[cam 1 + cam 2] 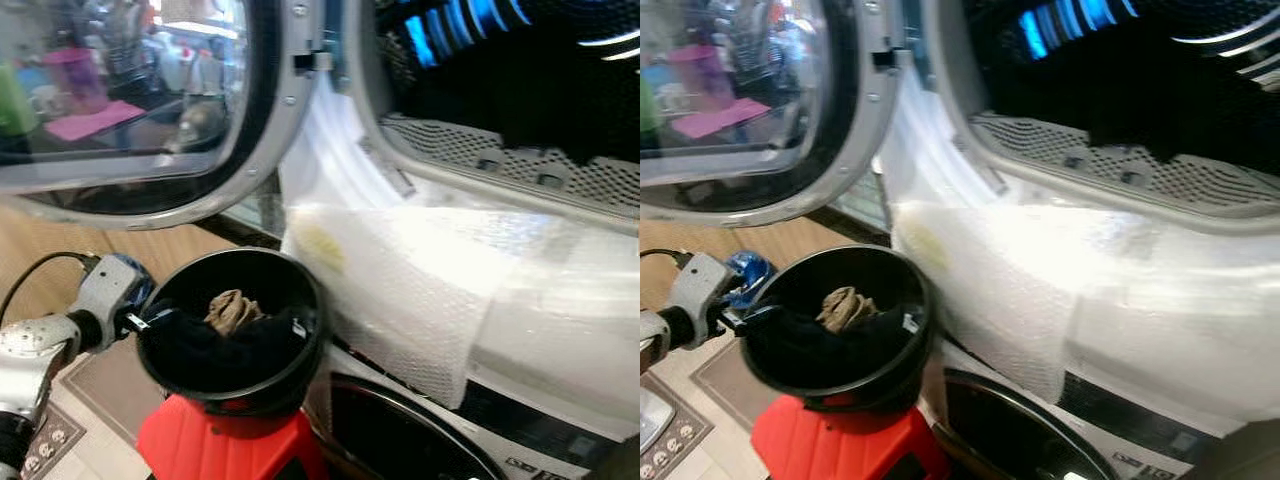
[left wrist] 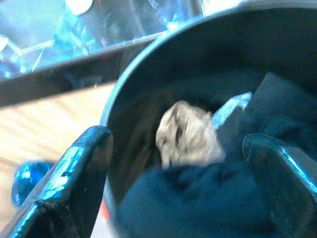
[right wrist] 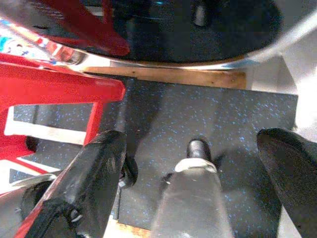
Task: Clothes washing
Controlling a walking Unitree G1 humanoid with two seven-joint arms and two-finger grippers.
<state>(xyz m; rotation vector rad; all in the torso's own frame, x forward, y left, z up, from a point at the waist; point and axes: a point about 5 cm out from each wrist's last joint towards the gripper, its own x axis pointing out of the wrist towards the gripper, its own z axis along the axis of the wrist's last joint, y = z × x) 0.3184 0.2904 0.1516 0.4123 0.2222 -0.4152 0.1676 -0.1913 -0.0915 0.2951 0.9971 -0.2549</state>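
A black bucket [image 1: 306, 300] stands on a red stool [image 1: 215, 448] in front of the washing machine. Inside it lie dark clothes [image 1: 235, 352] with a crumpled tan cloth [image 1: 232, 312] on top. My left gripper [image 1: 150, 322] is at the bucket's left rim, open. In the left wrist view one finger [image 2: 84, 163] is outside the wall and the other is over the dark clothes [image 2: 198, 203], with the tan cloth [image 2: 185, 134] between them. The machine's drum [image 1: 520, 90] stands open at the upper right. My right gripper [image 3: 193, 144] hangs low, open and holding nothing.
The round glass door [image 1: 130, 90] is swung open at the upper left. Bubble wrap [image 1: 420, 290] drapes over the machine's white front below the drum opening. A second dark round door [image 1: 400, 435] sits below. A wooden floor and a mat [image 1: 100, 385] lie at the left.
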